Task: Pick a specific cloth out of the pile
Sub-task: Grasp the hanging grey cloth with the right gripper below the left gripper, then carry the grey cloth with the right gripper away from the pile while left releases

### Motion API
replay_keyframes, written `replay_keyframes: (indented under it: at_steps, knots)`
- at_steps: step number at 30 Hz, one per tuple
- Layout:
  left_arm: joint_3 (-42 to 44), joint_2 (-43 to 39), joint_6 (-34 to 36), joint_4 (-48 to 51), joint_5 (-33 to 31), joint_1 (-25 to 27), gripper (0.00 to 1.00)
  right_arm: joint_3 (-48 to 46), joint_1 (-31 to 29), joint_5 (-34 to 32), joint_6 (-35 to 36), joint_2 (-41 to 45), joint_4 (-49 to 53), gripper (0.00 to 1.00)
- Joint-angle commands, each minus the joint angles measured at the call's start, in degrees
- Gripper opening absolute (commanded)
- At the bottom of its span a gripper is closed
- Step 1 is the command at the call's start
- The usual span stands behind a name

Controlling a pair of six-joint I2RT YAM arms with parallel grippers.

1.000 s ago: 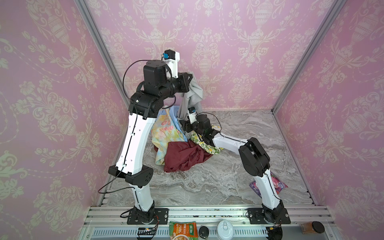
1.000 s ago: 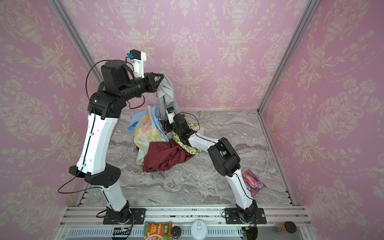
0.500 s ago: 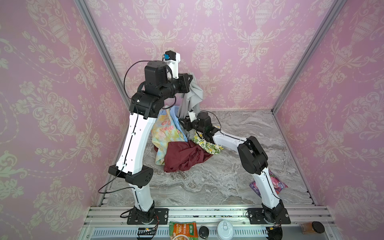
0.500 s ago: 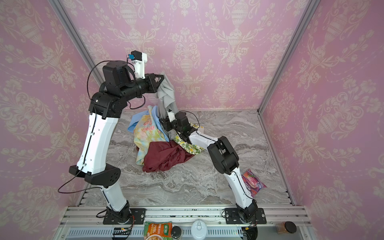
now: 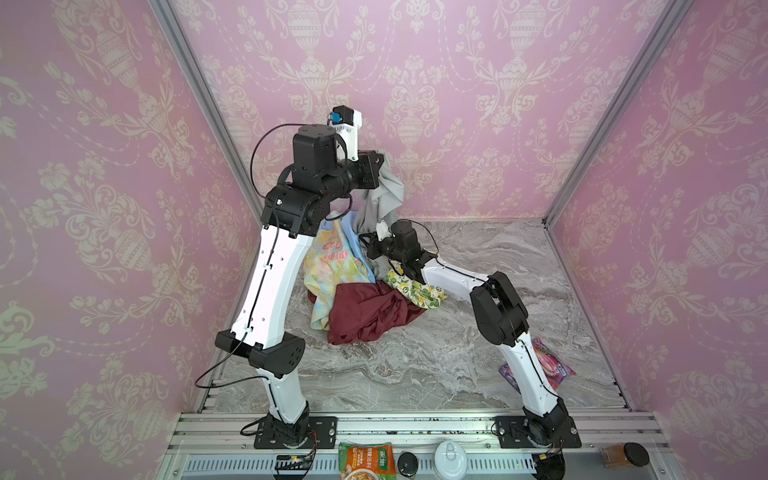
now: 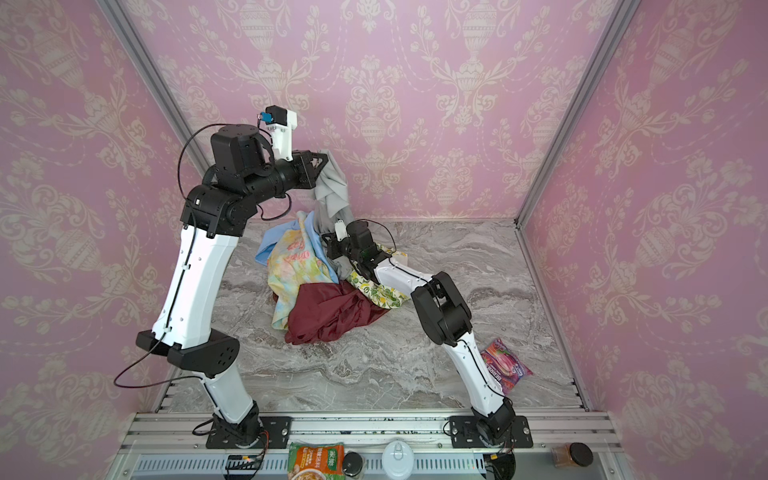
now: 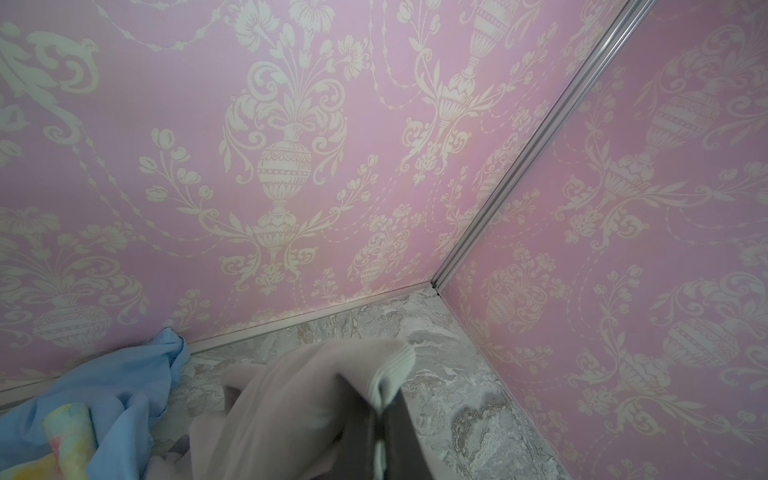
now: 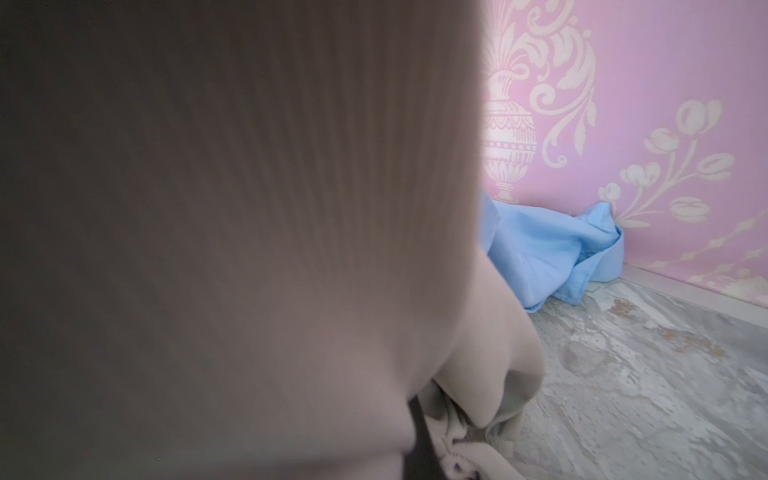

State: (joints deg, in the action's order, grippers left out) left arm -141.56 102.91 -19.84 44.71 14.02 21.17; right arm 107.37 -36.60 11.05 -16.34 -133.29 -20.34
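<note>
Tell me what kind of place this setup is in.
Probably a lab test booth dressed up as a room, not a home: pink wallpaper panels held in aluminium framing, a marble-look floor, and robot arms bolted to a metal rail.

We see the grey cloth (image 5: 386,193) as a soft, matt knit, ribbed along one hem in the left wrist view. The maroon cloth (image 5: 365,311) is a shiny satin, and the light blue cloth (image 7: 112,386) is a smooth, thin weave. The tabletop (image 5: 415,365) looks like smooth, veined grey marble. The arm shells (image 5: 270,286) are glossy white plastic, the frame rails (image 5: 415,424) are dull metal, and the snack packet (image 5: 557,368) is glossy foil.
</note>
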Motion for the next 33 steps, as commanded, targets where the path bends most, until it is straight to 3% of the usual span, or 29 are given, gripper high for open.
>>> replay_keyframes:
  at_steps: [1,3,10,15,22,28,33]
  knots:
    - [3.8,-3.7,1.7,-2.6,-1.8,-1.7,0.00,0.1,0.5,-4.4,0.3,8.1,0.5,0.00]
    - [8.9,-5.9,1.2,-4.4,-2.4,-3.4,0.00,-0.1,0.9,-6.0,-0.2,10.9,1.4,0.00]
    - [41.2,-17.8,-5.2,-21.4,-0.3,-12.9,0.00,3.9,2.4,-6.7,-1.7,16.9,6.9,0.00]
    - [51.7,-18.3,-6.6,-28.2,2.3,-14.7,0.03,6.6,2.8,-7.4,-0.2,20.6,10.3,0.00]
    - [56.2,-15.3,-8.1,-34.8,7.4,-13.2,0.34,15.0,5.1,-7.3,0.0,24.1,16.7,0.00]
    - [57.1,-12.8,-3.1,-37.6,10.5,-8.4,0.72,23.8,6.6,-8.4,0.2,24.5,24.3,0.00]
    - [60.1,-12.4,1.7,-42.7,16.0,-4.6,0.84,24.5,7.8,-10.9,0.3,26.3,27.0,0.00]
